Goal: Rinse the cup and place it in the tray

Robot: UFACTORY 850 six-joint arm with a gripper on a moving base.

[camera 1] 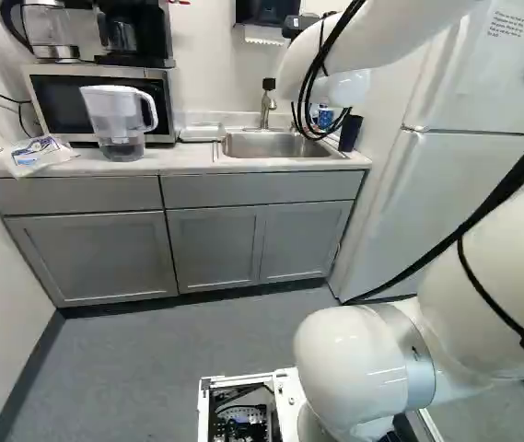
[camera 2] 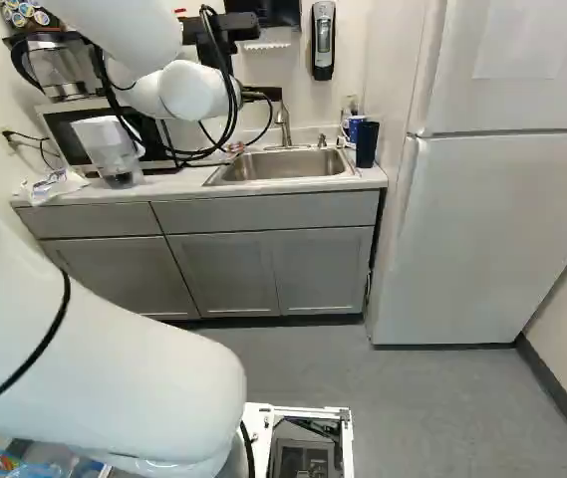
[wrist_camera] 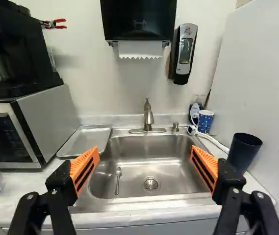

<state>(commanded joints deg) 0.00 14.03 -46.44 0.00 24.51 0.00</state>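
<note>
The gripper (camera 2: 263, 94) shows only partly in the right base view, in front of the sink wall. In the wrist view the gripper (wrist_camera: 144, 164) stands open, its orange pads wide apart with nothing between them, and the sink (wrist_camera: 129, 152) lies ahead. A dark blue cup (wrist_camera: 243, 152) stands upright on the counter right of the sink, just beyond one finger and apart from it. The metal tray (wrist_camera: 86, 141) lies flat between sink and microwave, with nothing on it. The faucet (wrist_camera: 148, 117) rises behind the basin.
A spoon (wrist_camera: 118, 180) lies in the sink. A patterned blue cup (wrist_camera: 205, 121) and a white cord (wrist_camera: 213, 142) are behind the dark cup. The microwave (wrist_camera: 41, 127) and a water pitcher (camera 1: 119, 120) stand on one side, the fridge (camera 2: 492, 229) on the other.
</note>
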